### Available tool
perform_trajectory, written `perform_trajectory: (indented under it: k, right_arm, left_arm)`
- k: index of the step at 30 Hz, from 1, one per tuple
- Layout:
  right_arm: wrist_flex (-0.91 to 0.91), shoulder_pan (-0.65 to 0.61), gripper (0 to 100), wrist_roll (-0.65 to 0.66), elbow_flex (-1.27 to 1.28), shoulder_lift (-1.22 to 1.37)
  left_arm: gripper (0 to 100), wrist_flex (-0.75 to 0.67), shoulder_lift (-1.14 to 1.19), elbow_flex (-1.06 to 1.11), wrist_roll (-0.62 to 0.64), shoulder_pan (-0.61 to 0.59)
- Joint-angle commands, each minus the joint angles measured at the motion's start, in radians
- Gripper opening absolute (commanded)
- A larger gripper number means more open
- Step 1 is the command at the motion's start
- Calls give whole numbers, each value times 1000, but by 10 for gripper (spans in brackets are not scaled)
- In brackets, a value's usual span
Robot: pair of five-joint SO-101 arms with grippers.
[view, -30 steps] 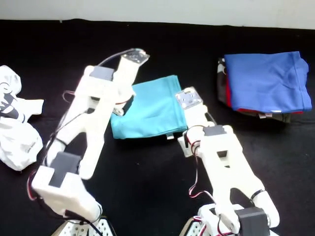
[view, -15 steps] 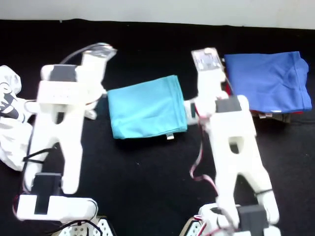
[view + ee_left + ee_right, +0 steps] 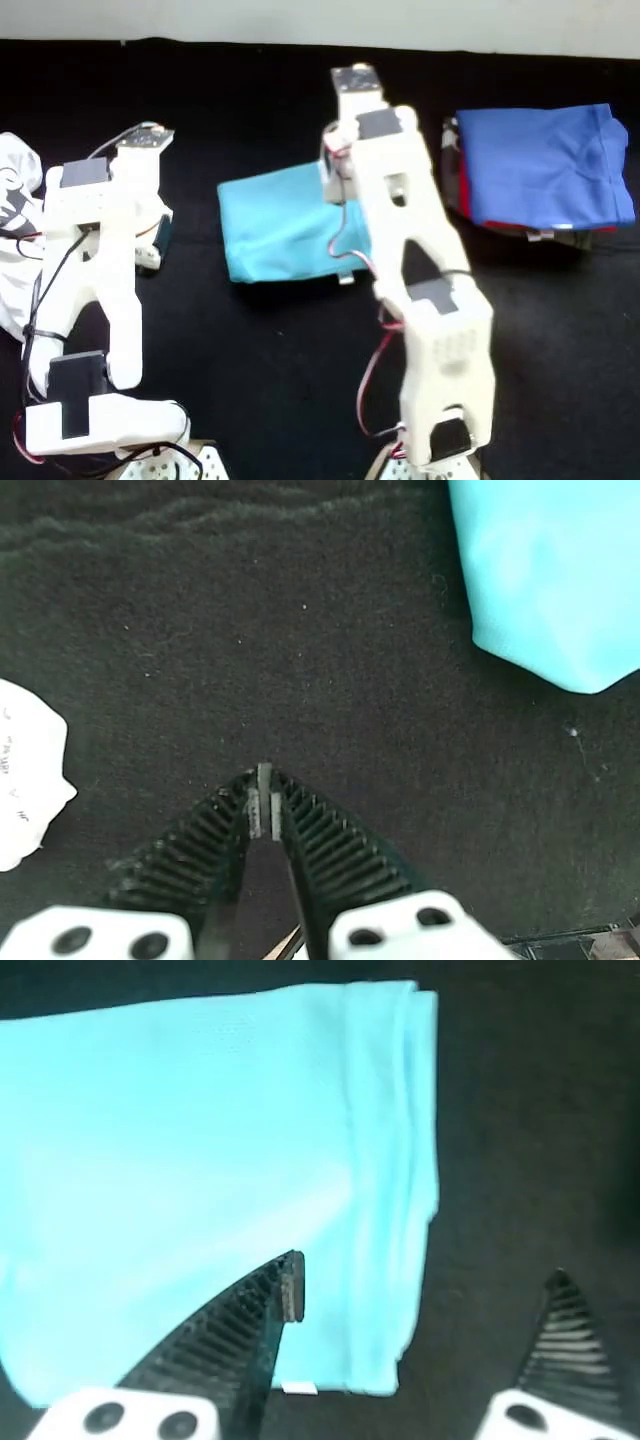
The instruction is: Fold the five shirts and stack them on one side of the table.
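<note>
The folded turquoise shirt [image 3: 285, 225] lies flat near the middle of the table. Its long axis runs across the table and is slightly tilted, with the end nearer the stack sitting farther back. That end shows the layered edges, and a small white tag [image 3: 345, 278] peeks out at the near edge.

My right gripper [image 3: 422, 1285] hangs spread wide over the layered end. One finger [image 3: 262, 1305] is above the turquoise cloth and the other is above bare black beyond the edge (I cannot tell whether either is touching).

My left gripper [image 3: 262, 785] is clenched on nothing, its toothed tips pressed together. It hangs over bare cloth between the turquoise shirt and the crumpled white shirt [image 3: 20, 250], which is heaped at the table's left edge.

On the right side sits the stack of folded shirts [image 3: 540, 165]. It has blue on top with red and dark layers showing beneath, and it lies apart from the turquoise one.

A black cloth [image 3: 250, 400] covers the whole table. A pale wall [image 3: 300, 20] runs behind the far edge.
</note>
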Motion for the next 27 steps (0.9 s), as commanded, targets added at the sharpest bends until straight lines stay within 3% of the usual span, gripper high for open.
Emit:
perform_trajectory:
  k: [1,11,19,22,27]
  right_arm:
    - [30,-7,352,-32,-168,111]
    - [59,-16,289,-40,-397,407]
    - [64,-15,2,-18,-433,513]
    - [65,10,5,60,-433,509]
    - [105,120,5,84,-513,455]
  left_arm:
    - [10,-12,-47,-8,3,-8]
    - [10,-11,-47,-8,3,-8]
    - [10,-11,-47,-8,2,-10]
    - [10,-11,-47,-8,2,-10]
    - [10,-11,-47,-8,2,-10]
